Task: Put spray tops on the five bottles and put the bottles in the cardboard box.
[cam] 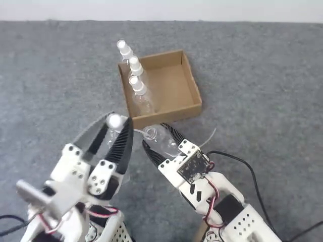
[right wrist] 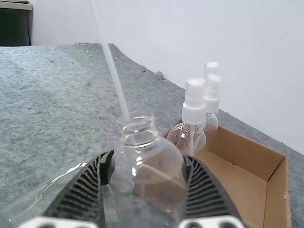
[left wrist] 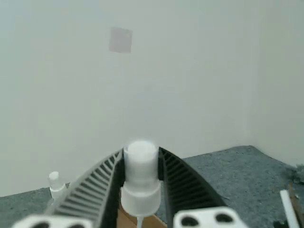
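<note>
My left gripper (cam: pixel 117 121) (left wrist: pixel 141 156) is shut on a white spray top (cam: pixel 115 121) (left wrist: pixel 141 176), held above the table near the box's front left corner. The top's thin tube (right wrist: pixel 111 61) slants down into the open neck of a clear bottle (cam: pixel 162 142) (right wrist: pixel 145 166). My right gripper (cam: pixel 155 135) (right wrist: pixel 147 161) is shut on that bottle, holding it upright in front of the cardboard box (cam: pixel 194 96) (right wrist: pixel 247 166). Three capped bottles (cam: pixel 139 91) (right wrist: pixel 194 114) stand along the box's left wall. I cannot tell whether the farthest one (cam: pixel 123 49) is inside.
Grey carpet (cam: pixel 262 75) covers the table, with free room to the left and right of the box. A thin white tube (cam: pixel 208 136) lies on the carpet beside the right gripper. Something clear (right wrist: pixel 33 194) lies close to the right gripper's finger.
</note>
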You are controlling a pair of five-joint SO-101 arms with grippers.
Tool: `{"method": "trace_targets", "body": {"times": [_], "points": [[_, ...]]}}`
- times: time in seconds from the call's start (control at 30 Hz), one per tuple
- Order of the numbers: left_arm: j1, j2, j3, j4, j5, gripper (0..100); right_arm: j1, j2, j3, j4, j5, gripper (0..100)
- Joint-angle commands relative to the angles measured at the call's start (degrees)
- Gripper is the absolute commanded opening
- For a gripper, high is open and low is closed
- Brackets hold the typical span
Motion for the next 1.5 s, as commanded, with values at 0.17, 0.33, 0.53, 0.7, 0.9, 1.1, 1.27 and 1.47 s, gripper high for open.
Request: {"method": "trace_targets", "body": {"times": [0.17,0.33,0.53,0.7,0.9,1.1,1.27,1.47], "points": [[7.2,-0.2,6.4,-6.0,-2.5,1,0.8,-1.5,1.1,-3.6,-0.7,0.7],[7.1,-0.2,7.2,-6.7,-2.5,1,0.8,-1.5,1.1,-3.7,-0.7,0.7],[7.1,-0.2,7.4,-6.4,-2.5,1,0.8,-2.3,1.0,-3.8,-0.7,0.7],[7.1,-0.4,10.6,-8.7,-2.5,1,0.9,-9.1,1.0,-0.6,-0.7,0.7],[7.1,-0.4,13.2,-11.0,-2.3,1,0.9,-11.6,0.9,2.3,-0.7,0.7],[7.1,-0.4,13.2,-10.7,-2.3,1,0.9,-11.8,0.9,2.5,-0.9,0.7],[7.1,-0.4,14.2,-11.0,-2.3,2,0.8,-11.8,0.9,2.3,-1.1,0.7],[7.1,-0.3,14.5,-11.1,-2.2,2,0.8,-11.9,0.9,2.3,-1.1,0.7]]}}
